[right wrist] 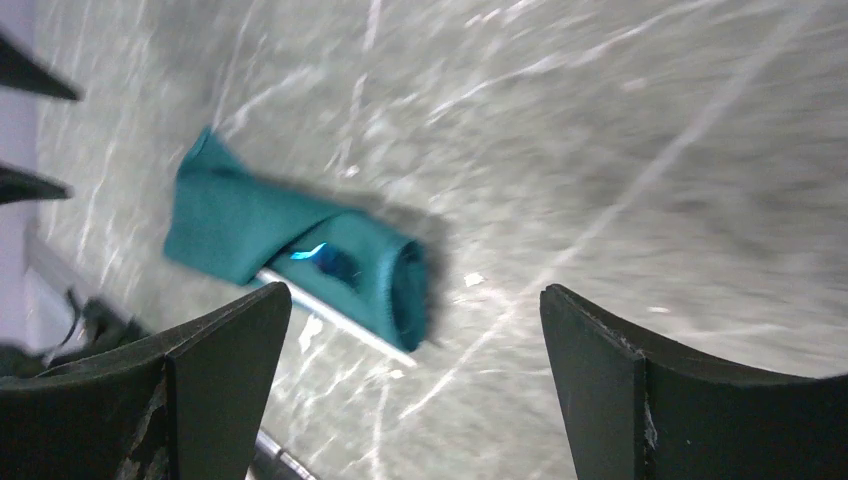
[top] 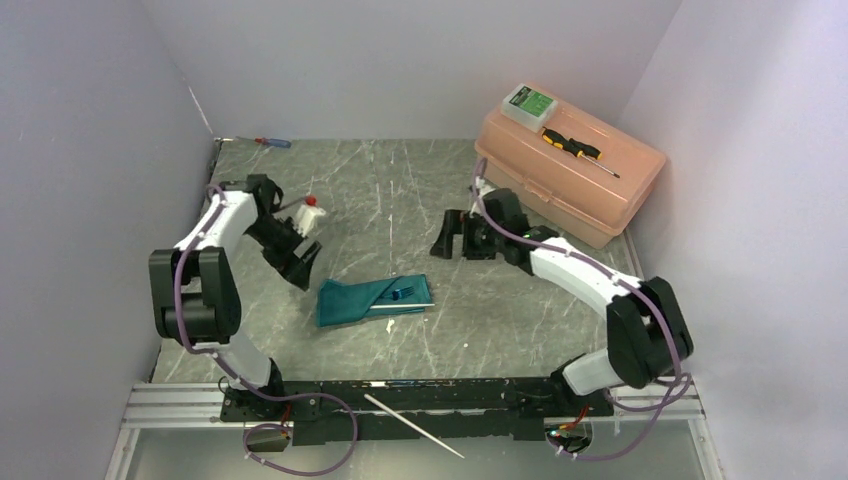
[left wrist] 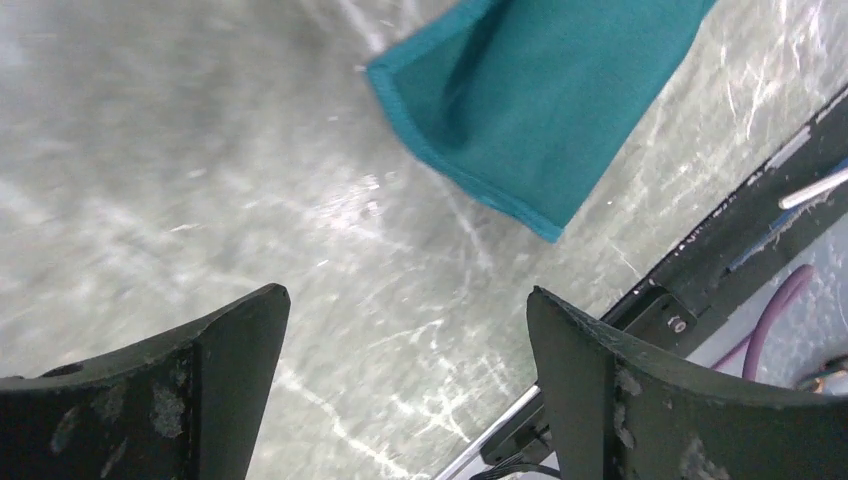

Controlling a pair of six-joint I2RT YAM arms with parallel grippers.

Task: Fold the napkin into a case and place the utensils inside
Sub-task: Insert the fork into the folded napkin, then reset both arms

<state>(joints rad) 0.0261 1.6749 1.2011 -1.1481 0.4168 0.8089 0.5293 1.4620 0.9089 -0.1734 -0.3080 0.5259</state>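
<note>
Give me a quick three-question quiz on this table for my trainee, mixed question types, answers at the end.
1. True or false: the yellow-and-black screwdriver lies on the table beside the napkin.
2. Where is the loose white stick? A. inside the napkin; B. across the black rail at the near edge; C. against the back wall.
3. What colour is the utensil showing at the folded napkin's right end?
Key: 1. False, it lies on the peach toolbox. 2. B. 3. Blue.
</note>
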